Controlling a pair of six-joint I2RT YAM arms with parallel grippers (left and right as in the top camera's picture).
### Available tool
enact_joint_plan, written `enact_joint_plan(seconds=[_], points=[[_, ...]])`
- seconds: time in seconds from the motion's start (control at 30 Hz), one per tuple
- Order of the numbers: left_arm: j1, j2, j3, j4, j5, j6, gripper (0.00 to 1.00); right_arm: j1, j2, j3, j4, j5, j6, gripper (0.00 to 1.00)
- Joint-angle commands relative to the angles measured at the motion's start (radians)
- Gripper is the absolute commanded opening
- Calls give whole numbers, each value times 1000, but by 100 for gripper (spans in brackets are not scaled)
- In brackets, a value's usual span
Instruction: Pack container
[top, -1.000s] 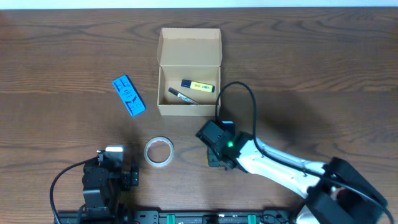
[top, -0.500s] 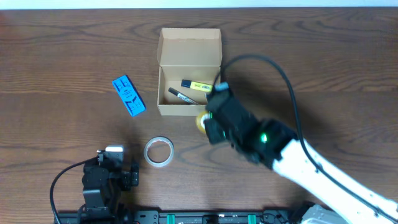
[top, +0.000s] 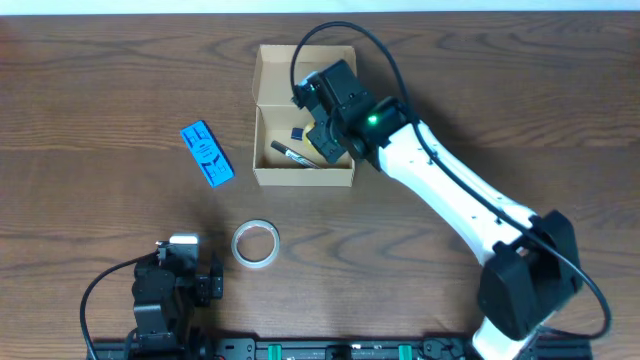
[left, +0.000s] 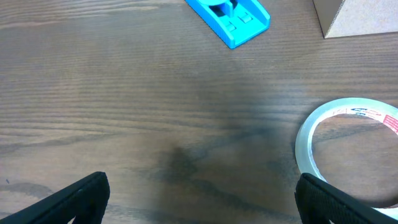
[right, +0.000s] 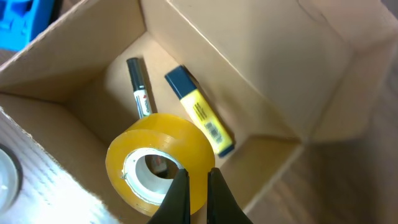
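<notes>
The tan cardboard container (top: 262, 176) stands open at the table's back middle, its flap lid (top: 305, 75) folded back. Inside lie a black marker (right: 139, 94) and a yellow highlighter (right: 202, 118). My right gripper (right: 193, 190) is shut on a yellow tape roll (right: 160, 163), pinching its wall, and holds it above the container's opening (right: 81, 87). In the overhead view the right gripper (top: 325, 125) is over the box. My left gripper (left: 199, 199) is open and empty low over the table, beside a clear tape roll (left: 348, 158).
A blue flat item (top: 206, 153) lies left of the container, also in the left wrist view (left: 229, 15). The clear tape roll (top: 254, 244) lies in front of the container. The left arm (top: 165, 290) rests at the front left edge.
My right arm has lifted the yellow tape roll from the table in front of the box and carried it back over the open container. The left arm has not moved.
</notes>
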Motion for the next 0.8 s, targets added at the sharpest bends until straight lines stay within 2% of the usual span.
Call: enact_joint_plan(seconds=[0.0, 0.53, 0.57, 0.77], points=[[6, -6, -6, -55, -10, 14, 95, -31, 22, 30, 3, -70, -161, 2], [6, -6, -6, -55, -10, 14, 95, -52, 149, 30, 4, -132, -236, 2], [6, -6, -6, -55, -10, 14, 95, -52, 149, 30, 6, -132, -236, 6], [6, -6, -6, -55, -10, 14, 95, -52, 144, 31, 41, -131, -235, 59]])
